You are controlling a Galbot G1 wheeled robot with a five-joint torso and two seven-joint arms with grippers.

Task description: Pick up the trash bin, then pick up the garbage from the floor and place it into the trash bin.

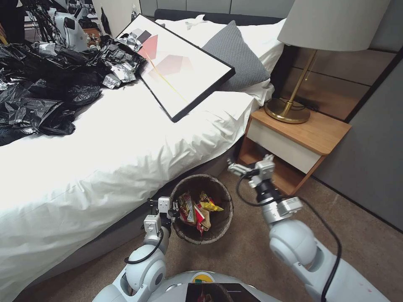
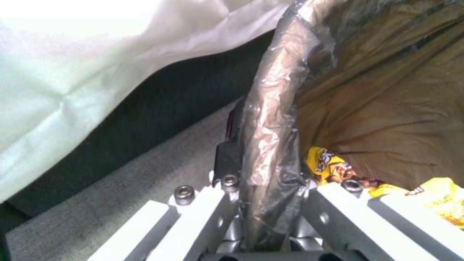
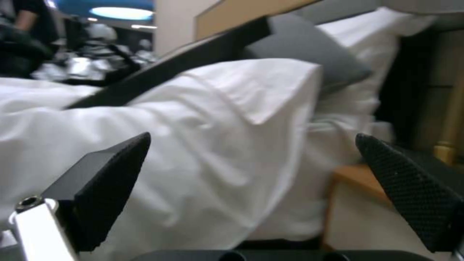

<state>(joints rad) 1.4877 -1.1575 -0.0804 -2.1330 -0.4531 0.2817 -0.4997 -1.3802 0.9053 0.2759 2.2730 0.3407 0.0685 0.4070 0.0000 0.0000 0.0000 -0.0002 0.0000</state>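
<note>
1. Left pincer (image 1: 173,213) is pinching the bin (image 1: 218,228) by its rim on the bed side. In the left wrist view the bag-wrapped rim (image 2: 270,137) runs straight between the two fingers (image 2: 227,159), one outside the wall and one inside. An edge grip like this makes sense: the bin is too wide to span.
2. The bin sits low beside the bed (image 1: 126,167), between bed and right arm, in front of the robot's base. Can't tell whether it is lifted or resting on the carpet.
3. Wrappers (image 1: 197,209) already lie inside the bin: red and yellow snack packs. A yellow pack (image 2: 328,165) lies down in the bin, near its middle.
4. Right pincer (image 1: 235,168) is spread and empty, hovering past the bin toward the nightstand (image 1: 302,134). In the right wrist view both black pads (image 3: 111,177) stand wide apart, pointed at the bed sheet, with nothing between them.
5. My read: the bin pickup is done or nearly so, and the right arm is free for collecting.
6. No loose litter is visible on the floor around the bin, so what remains is unclear.
7. Risk: a one-sided rim grip could let the bin tilt, and the bag film may slip.
</note>
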